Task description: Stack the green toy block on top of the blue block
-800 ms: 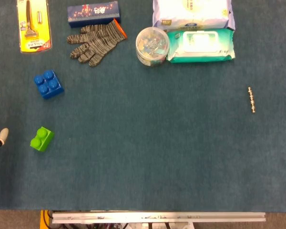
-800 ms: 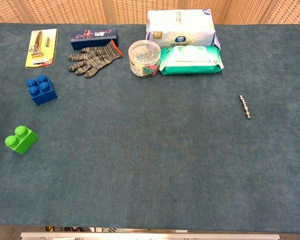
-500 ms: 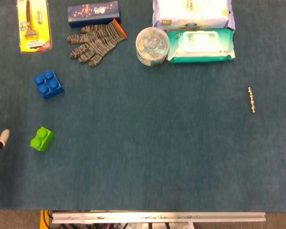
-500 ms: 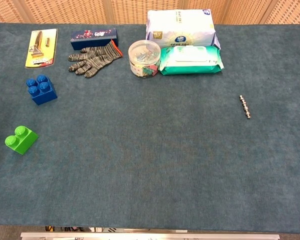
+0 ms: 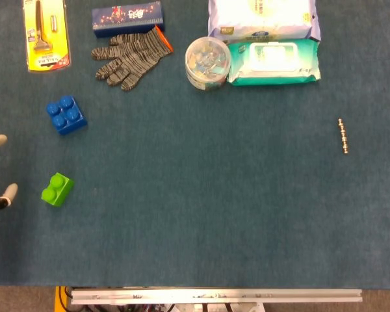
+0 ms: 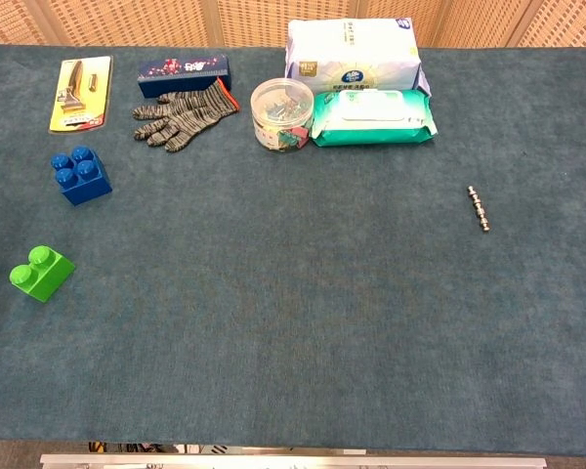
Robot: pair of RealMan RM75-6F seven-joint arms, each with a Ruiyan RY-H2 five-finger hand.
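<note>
The green toy block (image 5: 57,189) (image 6: 41,272) lies on the blue cloth near the left edge. The blue block (image 5: 66,115) (image 6: 80,175) sits a short way behind it, studs up. Only two pale fingertips of my left hand (image 5: 0,169) show at the left border of the head view, spread apart with nothing between them, left of the green block and not touching it. The chest view does not show this hand. My right hand is in neither view.
At the back stand a yellow razor pack (image 5: 45,32), a dark blue box (image 5: 127,17), a knitted glove (image 5: 131,56), a round clear tub (image 5: 207,62), a wet-wipes pack (image 5: 275,62) and a white bag (image 5: 260,18). A small metal rod (image 5: 342,135) lies at right.
The left hand's fingertips have come slightly further into the head view from the left and a little downward. Both blocks stay where they were.
</note>
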